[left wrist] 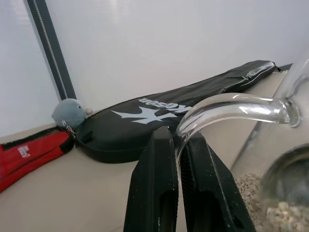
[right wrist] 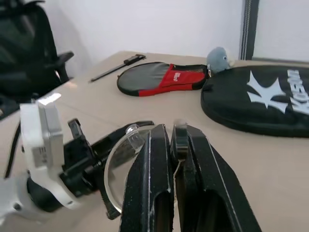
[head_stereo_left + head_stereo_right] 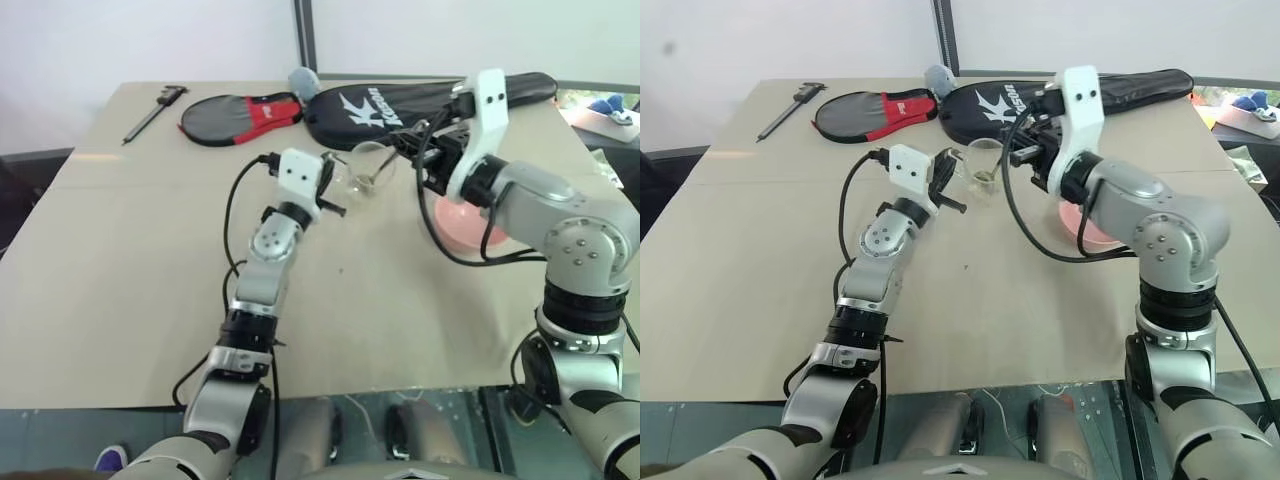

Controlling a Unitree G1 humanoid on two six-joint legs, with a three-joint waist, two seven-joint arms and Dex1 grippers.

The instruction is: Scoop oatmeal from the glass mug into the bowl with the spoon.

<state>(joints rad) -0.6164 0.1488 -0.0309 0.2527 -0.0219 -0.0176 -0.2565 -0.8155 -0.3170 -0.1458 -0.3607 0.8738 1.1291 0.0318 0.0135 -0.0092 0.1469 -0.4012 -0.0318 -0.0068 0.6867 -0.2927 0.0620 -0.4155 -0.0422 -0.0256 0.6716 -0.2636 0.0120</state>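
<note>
A small clear glass mug (image 3: 984, 165) with pale beige oatmeal flakes (image 1: 282, 212) at its bottom is held tilted above the tan table (image 3: 120, 290), its handle pinched between the left gripper's (image 1: 179, 145) black fingers. The right gripper (image 2: 173, 140), pressed together on the slim silver spoon (image 3: 372, 183), reaches into the mug's mouth, so scooping seems under way. Next the loaded spoon must travel level to the round pink bowl (image 3: 462, 228) just beside the right arm

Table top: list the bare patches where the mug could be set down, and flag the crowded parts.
The table is bare between the caliper at the far left and the near edge. It is crowded at the far edge: red-and-black paddle case, black racket bag. The centre is also busy: left gripper, glass mug, right gripper, pink bowl.
</note>
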